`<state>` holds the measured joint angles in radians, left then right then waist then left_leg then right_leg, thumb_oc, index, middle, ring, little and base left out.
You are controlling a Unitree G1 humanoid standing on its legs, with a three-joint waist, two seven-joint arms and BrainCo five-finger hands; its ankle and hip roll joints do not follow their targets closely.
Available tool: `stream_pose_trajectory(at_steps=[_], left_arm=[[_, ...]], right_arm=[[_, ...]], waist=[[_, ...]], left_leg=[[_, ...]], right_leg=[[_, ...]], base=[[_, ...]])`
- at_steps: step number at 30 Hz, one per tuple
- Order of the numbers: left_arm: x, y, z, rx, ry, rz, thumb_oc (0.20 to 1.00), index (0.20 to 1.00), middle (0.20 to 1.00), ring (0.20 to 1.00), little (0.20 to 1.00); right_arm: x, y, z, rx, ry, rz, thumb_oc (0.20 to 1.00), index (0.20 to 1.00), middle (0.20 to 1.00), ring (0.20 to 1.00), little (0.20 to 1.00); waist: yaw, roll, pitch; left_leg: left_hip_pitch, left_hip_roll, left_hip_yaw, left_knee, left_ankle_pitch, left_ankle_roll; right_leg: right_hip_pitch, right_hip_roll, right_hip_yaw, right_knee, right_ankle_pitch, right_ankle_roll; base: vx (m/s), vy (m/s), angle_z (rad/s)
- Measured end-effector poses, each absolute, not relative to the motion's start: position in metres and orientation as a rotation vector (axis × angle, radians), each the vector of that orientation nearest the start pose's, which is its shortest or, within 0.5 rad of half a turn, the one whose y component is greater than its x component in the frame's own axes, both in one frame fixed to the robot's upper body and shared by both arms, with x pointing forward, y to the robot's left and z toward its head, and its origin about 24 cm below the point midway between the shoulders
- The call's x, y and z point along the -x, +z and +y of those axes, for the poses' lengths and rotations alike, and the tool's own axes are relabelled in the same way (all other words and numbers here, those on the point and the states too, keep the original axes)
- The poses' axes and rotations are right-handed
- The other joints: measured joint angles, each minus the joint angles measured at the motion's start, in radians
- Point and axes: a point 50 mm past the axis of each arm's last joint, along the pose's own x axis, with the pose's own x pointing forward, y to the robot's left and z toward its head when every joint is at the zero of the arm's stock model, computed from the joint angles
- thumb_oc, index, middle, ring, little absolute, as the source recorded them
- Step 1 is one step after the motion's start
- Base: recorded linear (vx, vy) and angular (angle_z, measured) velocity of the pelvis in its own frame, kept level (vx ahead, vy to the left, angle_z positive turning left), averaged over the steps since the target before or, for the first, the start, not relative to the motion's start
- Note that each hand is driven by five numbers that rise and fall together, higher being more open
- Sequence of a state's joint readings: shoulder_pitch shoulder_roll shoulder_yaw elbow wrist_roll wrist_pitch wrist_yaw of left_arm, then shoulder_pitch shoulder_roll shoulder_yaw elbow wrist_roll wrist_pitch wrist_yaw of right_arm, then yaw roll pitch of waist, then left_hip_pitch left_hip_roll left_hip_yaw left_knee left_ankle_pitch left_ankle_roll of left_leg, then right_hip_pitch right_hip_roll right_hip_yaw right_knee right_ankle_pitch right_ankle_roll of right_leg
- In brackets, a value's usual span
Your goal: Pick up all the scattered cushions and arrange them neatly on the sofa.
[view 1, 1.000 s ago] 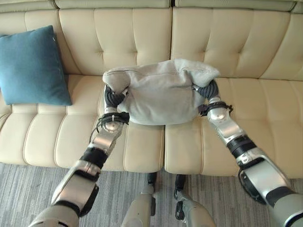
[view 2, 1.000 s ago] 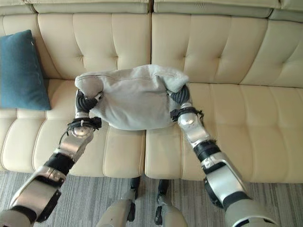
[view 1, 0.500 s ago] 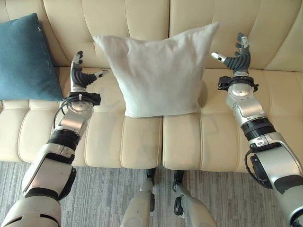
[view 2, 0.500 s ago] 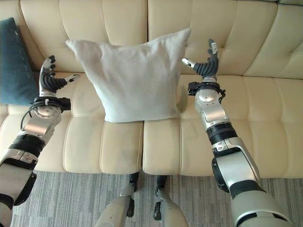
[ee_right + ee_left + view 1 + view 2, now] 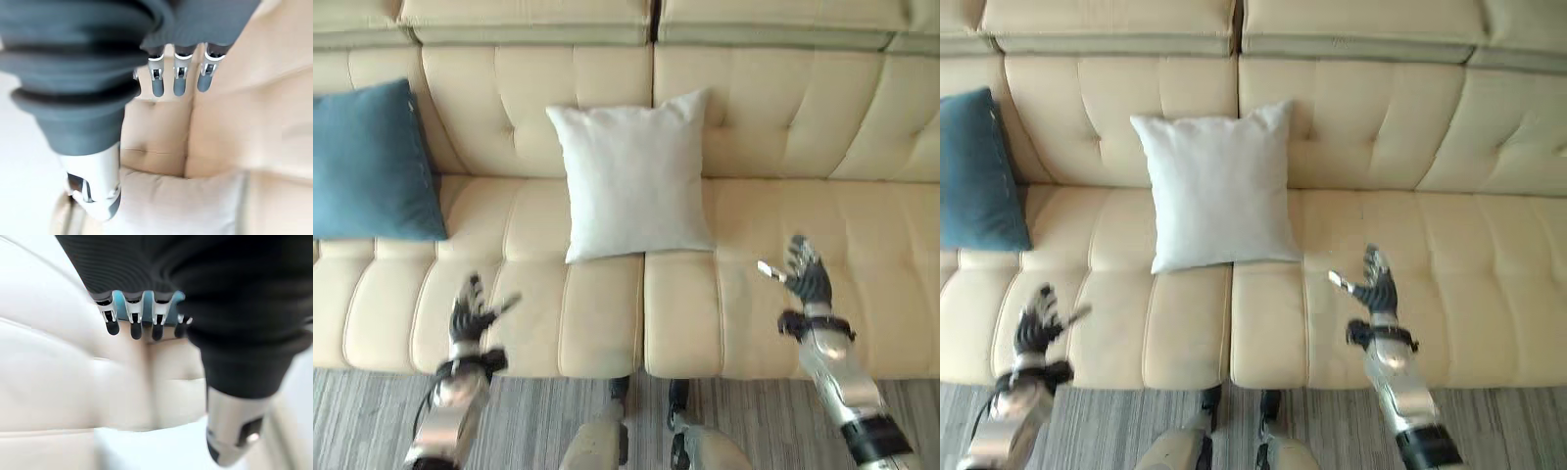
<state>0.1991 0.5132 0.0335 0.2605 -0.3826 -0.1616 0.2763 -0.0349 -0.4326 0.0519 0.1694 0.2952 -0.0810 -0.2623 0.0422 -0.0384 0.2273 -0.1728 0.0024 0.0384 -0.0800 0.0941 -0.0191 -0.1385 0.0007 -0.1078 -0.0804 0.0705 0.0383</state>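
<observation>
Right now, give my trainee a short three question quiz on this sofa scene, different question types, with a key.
1. True or false: the white cushion leans upright against the sofa back.
2. Which cushion is nearer the robot's left side? A) blue cushion B) white cushion
3. Fill in: the left hand and right hand both have their fingers ____ and hold nothing.

Key: 1 true; 2 A; 3 open.
</observation>
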Motion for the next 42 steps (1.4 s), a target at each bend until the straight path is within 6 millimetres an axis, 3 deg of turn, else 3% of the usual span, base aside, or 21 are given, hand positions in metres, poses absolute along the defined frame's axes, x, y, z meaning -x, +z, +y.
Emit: stream_pose_trajectory(at_steps=[3,4,7,10,13,17,18,20,21,22,23,24,25,26,28,31,33,35,37,39,42], left_arm=[[-0.158,-0.027,0.319,-0.221,0.47,0.381,1.0,1.0,1.0,1.0,1.0],[-0.127,-0.055,0.32,-0.207,0.495,0.541,1.0,1.0,1.0,1.0,1.0],[-0.084,-0.091,0.312,-0.209,0.456,0.778,1.0,1.0,1.0,1.0,1.0],[-0.066,-0.103,0.303,-0.227,0.394,0.874,1.0,1.0,1.0,1.0,1.0],[-0.07,-0.108,0.294,-0.242,0.335,0.892,1.0,1.0,1.0,1.0,1.0],[-0.113,-0.095,0.297,-0.285,0.314,0.777,1.0,1.0,1.0,1.0,1.0],[-0.123,-0.092,0.297,-0.286,0.313,0.749,1.0,1.0,1.0,1.0,1.0],[-0.143,-0.081,0.295,-0.295,0.314,0.662,1.0,1.0,1.0,1.0,1.0],[-0.143,-0.08,0.295,-0.296,0.321,0.66,1.0,1.0,1.0,1.0,1.0],[-0.141,-0.082,0.295,-0.304,0.323,0.668,1.0,1.0,1.0,1.0,1.0],[-0.141,-0.091,0.283,-0.28,0.301,0.702,1.0,1.0,1.0,1.0,1.0],[-0.136,-0.094,0.28,-0.274,0.298,0.712,1.0,1.0,1.0,1.0,1.0],[-0.133,-0.095,0.274,-0.276,0.277,0.716,1.0,1.0,1.0,1.0,1.0],[-0.137,-0.094,0.272,-0.279,0.263,0.705,1.0,1.0,1.0,1.0,1.0],[-0.142,-0.094,0.27,-0.271,0.255,0.701,1.0,1.0,1.0,1.0,1.0],[-0.142,-0.094,0.268,-0.261,0.255,0.697,1.0,1.0,1.0,1.0,1.0],[-0.151,-0.091,0.26,-0.239,0.236,0.663,1.0,1.0,1.0,1.0,1.0],[-0.161,-0.087,0.258,-0.245,0.215,0.637,1.0,1.0,1.0,1.0,1.0],[-0.162,-0.084,0.258,-0.248,0.208,0.619,1.0,1.0,1.0,1.0,1.0],[-0.165,-0.081,0.259,-0.253,0.202,0.607,1.0,1.0,1.0,1.0,1.0],[-0.16,-0.081,0.266,-0.275,0.202,0.624,1.0,1.0,1.0,1.0,1.0]], right_arm=[[-0.217,0.004,-0.271,0.24,-0.279,0.208,1.0,1.0,1.0,1.0,1.0],[-0.191,-0.022,-0.275,0.269,-0.257,0.345,1.0,1.0,1.0,1.0,1.0],[-0.151,-0.064,-0.285,0.388,-0.206,0.596,1.0,1.0,1.0,1.0,1.0],[-0.135,-0.08,-0.287,0.426,-0.178,0.704,1.0,1.0,1.0,1.0,1.0],[-0.139,-0.088,-0.284,0.421,-0.172,0.738,1.0,1.0,1.0,1.0,1.0],[-0.154,-0.089,-0.274,0.422,-0.141,0.717,1.0,1.0,1.0,1.0,1.0],[-0.156,-0.089,-0.272,0.416,-0.14,0.711,1.0,1.0,1.0,1.0,1.0],[-0.168,-0.085,-0.264,0.407,-0.116,0.673,1.0,1.0,1.0,1.0,1.0],[-0.172,-0.082,-0.262,0.405,-0.117,0.651,1.0,1.0,1.0,1.0,1.0],[-0.177,-0.081,-0.259,0.392,-0.12,0.633,1.0,1.0,1.0,1.0,1.0],[-0.186,-0.075,-0.261,0.391,-0.135,0.606,1.0,1.0,1.0,1.0,1.0],[-0.187,-0.074,-0.261,0.392,-0.133,0.6,1.0,1.0,1.0,1.0,1.0],[-0.188,-0.07,-0.269,0.423,-0.14,0.59,1.0,1.0,1.0,1.0,1.0],[-0.189,-0.067,-0.272,0.43,-0.158,0.583,1.0,1.0,1.0,1.0,1.0],[-0.188,-0.068,-0.273,0.431,-0.169,0.59,1.0,1.0,1.0,1.0,1.0],[-0.189,-0.064,-0.272,0.434,-0.162,0.572,1.0,1.0,1.0,1.0,1.0],[-0.19,-0.062,-0.275,0.43,-0.174,0.561,1.0,1.0,1.0,1.0,1.0],[-0.186,-0.067,-0.269,0.338,-0.215,0.567,1.0,1.0,1.0,1.0,1.0],[-0.188,-0.068,-0.267,0.325,-0.216,0.564,1.0,1.0,1.0,1.0,1.0],[-0.182,-0.072,-0.267,0.309,-0.226,0.585,1.0,1.0,1.0,1.0,1.0],[-0.17,-0.079,-0.267,0.272,-0.245,0.623,1.0,1.0,1.0,1.0,1.0]], waist=[[-0.006,-0.014,-0.03],[-0.011,-0.015,-0.062],[-0.015,-0.017,-0.105],[-0.02,-0.022,-0.112],[-0.023,-0.026,-0.113],[-0.032,-0.019,-0.099],[-0.032,-0.008,-0.092],[-0.006,0.021,-0.086],[-0.004,0.017,-0.086],[0.008,0.004,-0.09],[0.016,0.037,-0.074],[0.019,0.045,-0.071],[0.021,0.08,-0.062],[0.027,0.07,-0.049],[0.012,0.008,-0.029],[-0.023,0.013,-0.025],[-0.064,0.049,-0.028],[-0.06,0.013,-0.03],[-0.07,0.017,-0.027],[-0.074,0.037,-0.028],[-0.099,-0.001,-0.035]], left_leg=[[0.004,-0.001,0.007,0.0,-0.002,-0.005],[0.035,-0.006,0.027,0.0,-0.007,0.002],[0.066,-0.016,0.041,0.0,-0.015,0.013],[0.069,-0.021,0.061,0.001,-0.018,0.018],[0.069,-0.024,0.13,0.01,-0.012,0.038],[0.012,-0.016,0.138,0.056,-0.006,0.088],[0.005,-0.01,0.138,0.056,0.005,0.102],[-0.029,0.044,0.121,0.055,0.065,0.105],[-0.038,0.045,0.108,0.05,0.073,0.084],[-0.06,0.044,0.098,0.047,0.086,0.058],[-0.075,0.066,0.049,0.026,0.067,-0.013],[-0.081,0.077,0.042,0.016,0.046,-0.034],[-0.148,0.107,0.021,0.05,0.039,-0.084],[-0.184,0.104,0.021,0.072,-0.028,-0.153],[-0.168,0.008,-0.039,0.153,-0.045,-0.099],[-0.025,-0.025,-0.121,0.212,-0.099,-0.064],[0.125,-0.021,-0.133,0.058,-0.119,-0.011],[0.154,-0.037,-0.048,0.005,-0.086,0.03],[0.144,-0.038,0.004,0.01,-0.075,0.05],[0.136,-0.023,0.029,0.004,-0.083,0.061],[0.138,-0.066,0.107,0.022,-0.091,0.065]], right_leg=[[-0.002,-0.005,0.014,0.0,0.012,0.006],[0.022,-0.009,0.027,0.001,0.012,0.006],[0.037,-0.019,0.048,0.005,0.012,0.007],[0.026,-0.027,0.059,0.009,0.018,0.016],[-0.009,-0.032,0.12,0.036,0.038,0.047],[-0.065,-0.06,0.05,0.111,0.031,0.087],[-0.085,-0.06,0.049,0.161,0.002,0.087],[-0.111,-0.044,0.049,0.565,-0.213,0.08],[-0.087,-0.042,0.04,0.557,-0.242,0.075],[-0.02,-0.033,0.04,0.421,-0.267,0.057],[0.042,0.014,0.025,0.251,-0.228,-0.009],[0.03,0.031,0.033,0.249,-0.2,-0.02],[-0.033,0.061,0.026,0.284,-0.162,-0.077],[-0.066,0.048,0.014,0.278,-0.157,-0.118],[-0.068,-0.028,0.02,0.189,-0.068,-0.122],[-0.059,-0.024,0.05,0.121,0.007,-0.1],[-0.058,0.0,0.057,0.082,0.039,-0.053],[-0.056,-0.014,0.121,0.01,0.098,0.0],[-0.068,-0.027,0.107,0.0,0.064,0.044],[-0.116,-0.022,0.088,0.089,0.054,0.052],[-0.135,-0.024,0.2,0.078,0.09,0.052]], base=[[0.03,0.106,-0.17],[-0.05,0.124,-0.3],[-0.05,0.095,-0.21],[-0.15,0.079,-0.24],[-0.29,0.017,-0.53],[-0.26,-0.048,-0.11],[-0.34,-0.178,0.35],[-0.32,-0.313,0.35],[-0.17,-0.215,0.09],[-0.21,-0.187,0.2],[-0.36,-0.165,0.2],[-0.46,-0.184,0.33],[-0.38,-0.087,0.2],[-0.22,-0.033,0.32],[-0.17,-0.005,0.25],[-0.06,0.031,-0.09],[0.03,0.106,-0.18],[0.0,0.171,-0.83],[-0.01,0.083,-0.86],[-0.01,0.101,-0.51],[-0.03,0.083,-1.11]])
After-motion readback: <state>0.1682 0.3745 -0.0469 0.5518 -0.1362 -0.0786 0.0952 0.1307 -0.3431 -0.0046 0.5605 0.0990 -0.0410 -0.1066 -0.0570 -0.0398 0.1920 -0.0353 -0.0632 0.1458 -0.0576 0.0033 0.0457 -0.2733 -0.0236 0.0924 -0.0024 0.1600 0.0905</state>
